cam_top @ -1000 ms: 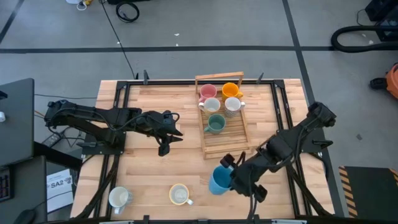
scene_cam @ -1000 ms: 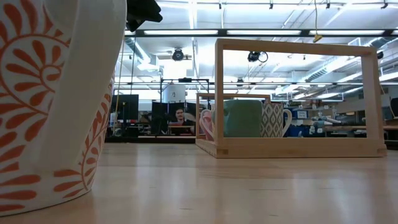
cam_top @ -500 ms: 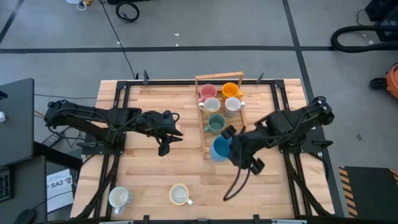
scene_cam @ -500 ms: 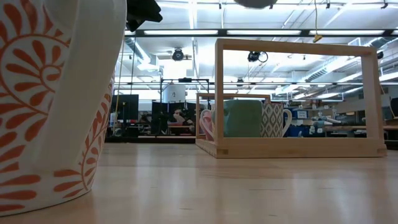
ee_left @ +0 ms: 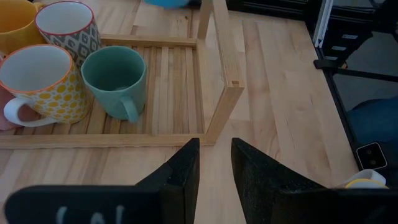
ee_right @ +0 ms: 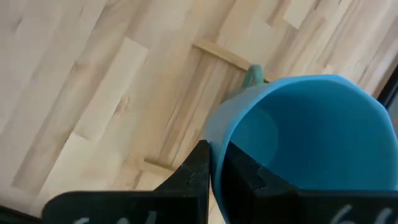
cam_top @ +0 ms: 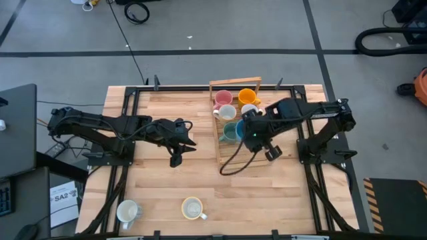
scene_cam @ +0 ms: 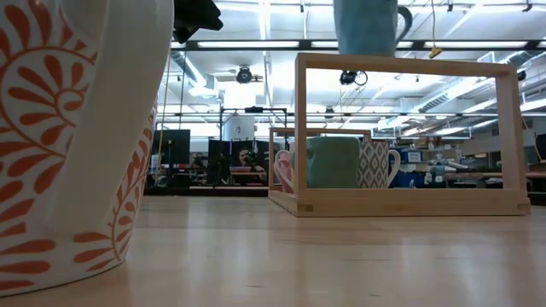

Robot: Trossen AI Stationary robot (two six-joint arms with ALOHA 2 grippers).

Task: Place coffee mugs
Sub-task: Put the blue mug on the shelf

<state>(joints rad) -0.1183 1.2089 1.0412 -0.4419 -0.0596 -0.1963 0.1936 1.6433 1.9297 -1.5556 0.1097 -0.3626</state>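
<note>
My right gripper (cam_top: pixel 245 132) is shut on a blue mug (cam_top: pixel 237 131), held in the air over the wooden rack (cam_top: pixel 215 143). In the low view the blue mug (scene_cam: pixel 365 26) hangs above the rack's top rail (scene_cam: pixel 409 60). Pink (cam_top: pixel 222 99), orange (cam_top: pixel 247 96), two white (cam_top: pixel 225 112) and a green mug (ee_left: pixel 115 78) stand on the rack's slats. My left gripper (cam_top: pixel 190 137) waits left of the rack, slightly open and empty. My right gripper pinches the blue mug's wall at the rim (ee_right: pixel 214 140), one finger inside (ee_right: pixel 239 174) and one outside (ee_right: pixel 198 168). The mug is lifted clear and upright, its handle (scene_cam: pixel 401 17) to one side.
A white mug (cam_top: pixel 127 212) and a cream mug (cam_top: pixel 192 208) stand near the table's near edge. A white mug with an orange pattern (scene_cam: pixel 77 136) fills the low view's left. The rack's near half (ee_left: pixel 174 93) has bare slats. A cable (cam_top: pixel 233 163) hangs below the right arm.
My right gripper has carried the blue mug from the table's near side toward the far edge, and it is now over the rack beside the green mug. The mug has stayed lifted and upright in the shut fingers.
</note>
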